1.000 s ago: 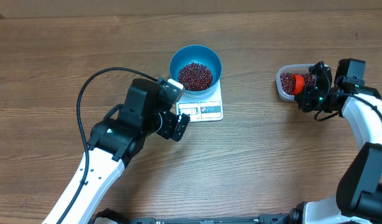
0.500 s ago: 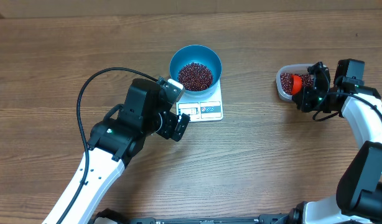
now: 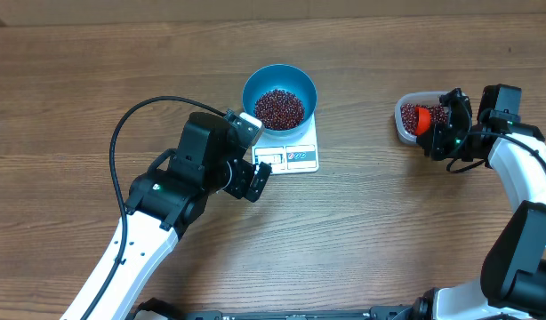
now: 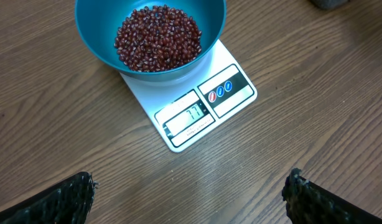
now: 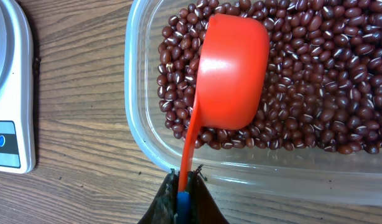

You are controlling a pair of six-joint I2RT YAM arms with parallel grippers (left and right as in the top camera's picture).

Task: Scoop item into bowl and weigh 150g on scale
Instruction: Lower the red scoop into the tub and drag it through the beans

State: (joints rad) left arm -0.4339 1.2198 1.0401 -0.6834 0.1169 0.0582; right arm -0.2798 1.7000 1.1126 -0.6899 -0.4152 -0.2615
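Observation:
A blue bowl (image 3: 279, 96) (image 4: 91, 37) stands on the white scale (image 3: 295, 158) (image 4: 231, 68) and holds a heap of red-brown beans (image 3: 279, 108) (image 4: 157, 37). The scale's display (image 4: 186, 116) reads 77. My left gripper (image 3: 248, 178) (image 4: 191, 186) hovers open over bare table just in front of the scale, holding nothing. My right gripper (image 3: 440, 135) (image 5: 186, 182) is shut on the handle of an orange scoop (image 3: 422, 118) (image 5: 231, 74). The scoop's cup lies rounded back up on more beans (image 5: 315, 93).
The beans under the scoop fill a clear plastic container (image 3: 401, 126) (image 5: 138, 124) at the table's right. A black cable (image 3: 122, 133) loops off the left arm. One corner of the scale (image 5: 13, 93) shows left of the container in the right wrist view.
The scoop has shifted slightly inside the container. The left arm, bowl and scale have not moved.

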